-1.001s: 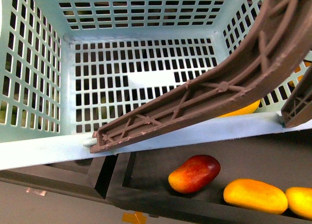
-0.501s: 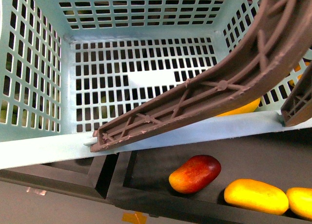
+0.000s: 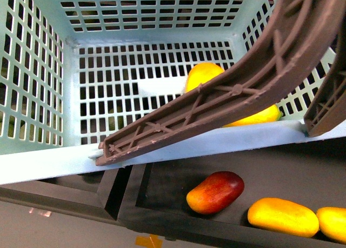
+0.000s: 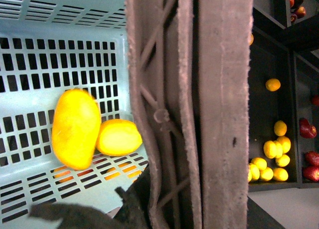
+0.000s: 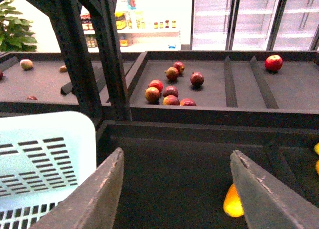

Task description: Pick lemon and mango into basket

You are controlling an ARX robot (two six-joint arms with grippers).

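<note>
Front view: bright, even overhead light; basket (image 3: 48, 164) sharp, near handle (image 3: 216, 105) slightly soft. Left wrist view: handle blurred by closeness, mango (image 4: 75, 126) overexposed. Right wrist view: glaring bright background, foreground dim and soft

Dark shelf (image 3: 303, 172), split into bins by dividers. Near bin, front view: red-yellow mango (image 3: 215, 192), yellow mango (image 3: 283, 216) to its right, and a third yellow fruit (image 3: 331, 223) just beside that, cut off by the edge. Basket (image 3: 48, 166) overhangs the bin's far side; resting on the shelf or not, can't tell. Left wrist view: heap of small yellow fruits (image 4: 271, 161), a lone one (image 4: 272, 84), red fruits (image 4: 307, 129). Right wrist view: apples (image 5: 171, 89) clustered in one bin, single apple (image 5: 273, 63) in another.
</note>
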